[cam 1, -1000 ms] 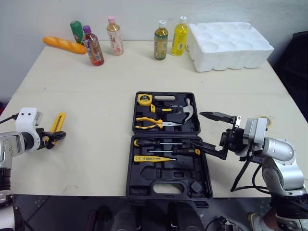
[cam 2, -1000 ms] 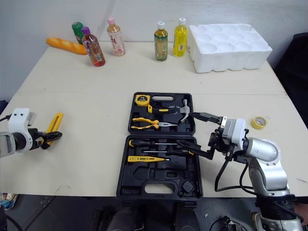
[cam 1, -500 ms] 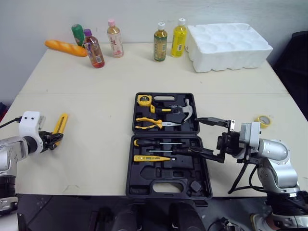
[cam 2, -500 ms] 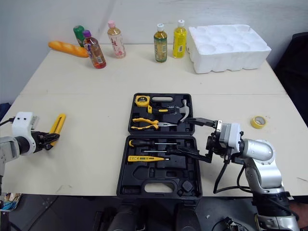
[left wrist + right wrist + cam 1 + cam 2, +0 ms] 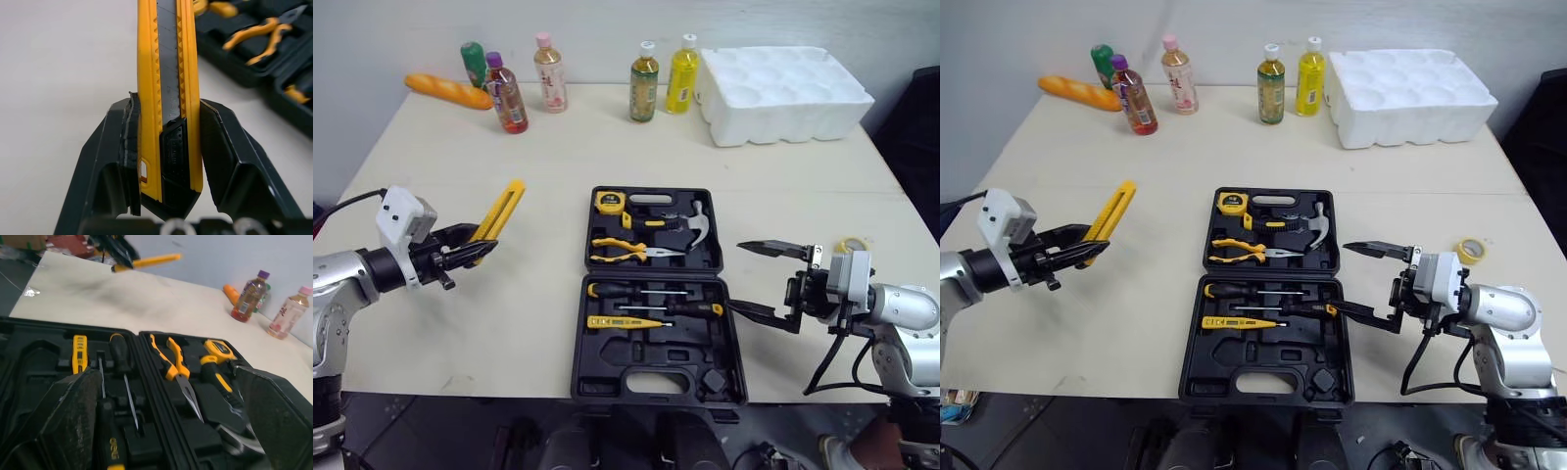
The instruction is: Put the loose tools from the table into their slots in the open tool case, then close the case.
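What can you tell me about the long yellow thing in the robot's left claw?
A utility knife: slim yellow body, plastic by its look, with ribbed edges, a grey metal strip down the middle and a black slider near the rear. The left claw is shut on its rear end, one finger on each side. It slants forward, left of the tool case.

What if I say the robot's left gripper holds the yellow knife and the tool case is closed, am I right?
Not quite. The tool case is open, not closed: the left eye view shows both halves lying flat. The left gripper does hold the yellow knife.
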You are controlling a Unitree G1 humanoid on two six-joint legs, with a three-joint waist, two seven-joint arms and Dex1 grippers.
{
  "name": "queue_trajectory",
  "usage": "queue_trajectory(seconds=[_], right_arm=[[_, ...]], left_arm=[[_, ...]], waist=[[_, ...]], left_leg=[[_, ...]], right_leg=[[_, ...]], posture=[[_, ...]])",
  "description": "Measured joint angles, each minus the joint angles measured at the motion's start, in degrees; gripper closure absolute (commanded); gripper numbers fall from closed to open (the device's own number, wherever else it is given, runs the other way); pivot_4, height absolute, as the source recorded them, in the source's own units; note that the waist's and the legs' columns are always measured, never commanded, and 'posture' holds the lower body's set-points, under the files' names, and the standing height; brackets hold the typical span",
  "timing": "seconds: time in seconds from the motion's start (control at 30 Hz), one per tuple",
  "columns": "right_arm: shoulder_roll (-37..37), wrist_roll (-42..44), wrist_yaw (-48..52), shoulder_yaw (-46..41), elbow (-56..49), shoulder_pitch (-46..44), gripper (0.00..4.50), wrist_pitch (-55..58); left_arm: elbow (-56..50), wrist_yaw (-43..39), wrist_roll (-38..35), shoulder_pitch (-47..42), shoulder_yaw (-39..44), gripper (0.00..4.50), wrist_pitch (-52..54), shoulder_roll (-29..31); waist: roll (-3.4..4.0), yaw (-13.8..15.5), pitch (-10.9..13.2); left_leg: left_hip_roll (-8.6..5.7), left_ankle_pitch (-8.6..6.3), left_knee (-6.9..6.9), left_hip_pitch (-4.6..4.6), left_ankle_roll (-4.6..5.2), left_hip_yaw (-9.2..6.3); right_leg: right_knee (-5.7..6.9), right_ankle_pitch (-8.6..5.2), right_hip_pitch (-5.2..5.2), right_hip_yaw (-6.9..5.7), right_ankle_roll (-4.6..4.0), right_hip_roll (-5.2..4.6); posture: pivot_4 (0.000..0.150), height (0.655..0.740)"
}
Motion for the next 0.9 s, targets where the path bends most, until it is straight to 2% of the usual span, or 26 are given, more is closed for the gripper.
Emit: queue_trajectory(seconds=[0.1,0.23,0.53,0.67,0.9], right_arm=[[-1.84,0.02,0.58,-0.81,-0.69,2.35,0.00,0.42],[-5.46,0.41,2.13,-2.60,-4.31,5.04,0.00,1.35],[-7.55,1.87,2.57,-6.35,-7.21,8.78,0.00,4.79],[-7.54,1.88,1.59,-6.68,-9.35,10.33,0.00,6.20],[-7.18,1.80,0.77,-8.56,-10.24,14.36,0.00,6.01]], left_arm=[[-3.69,-4.28,-1.37,-1.36,-4.80,3.24,0.13,0.11],[-14.10,-9.78,-6.26,-3.93,-14.51,3.24,4.40,0.03],[-21.60,-8.09,-8.19,-10.17,-27.90,3.24,9.46,-7.63],[-22.01,-8.01,-4.72,-10.58,-36.20,3.24,9.67,-8.51],[-21.04,-5.05,5.05,-11.42,-42.90,3.24,6.87,-9.69]], waist=[[0.00,0.20,0.01],[-0.03,0.46,0.02],[-0.04,0.70,0.03],[-0.04,1.08,0.03],[-0.04,2.06,0.03]], left_leg=[[-0.02,0.01,0.03,-0.01,0.03,0.01],[-0.03,-0.01,0.06,-0.01,0.07,-0.04],[-0.02,0.02,0.13,0.02,0.10,-0.07],[-0.02,0.04,0.17,0.01,0.12,-0.07],[-0.04,0.03,0.19,-0.02,0.16,-0.15]], right_leg=[[0.03,0.00,0.00,0.01,0.00,-0.01],[-0.08,0.01,0.09,0.00,0.01,0.00],[-0.11,0.01,0.17,-0.03,0.02,0.07],[-0.15,0.01,0.19,-0.03,0.02,0.10],[-0.28,0.02,0.26,-0.07,0.04,0.09]], posture=[[0.150,0.7400],[0.150,0.7400],[0.150,0.7400],[0.150,0.7400],[0.150,0.7400]])
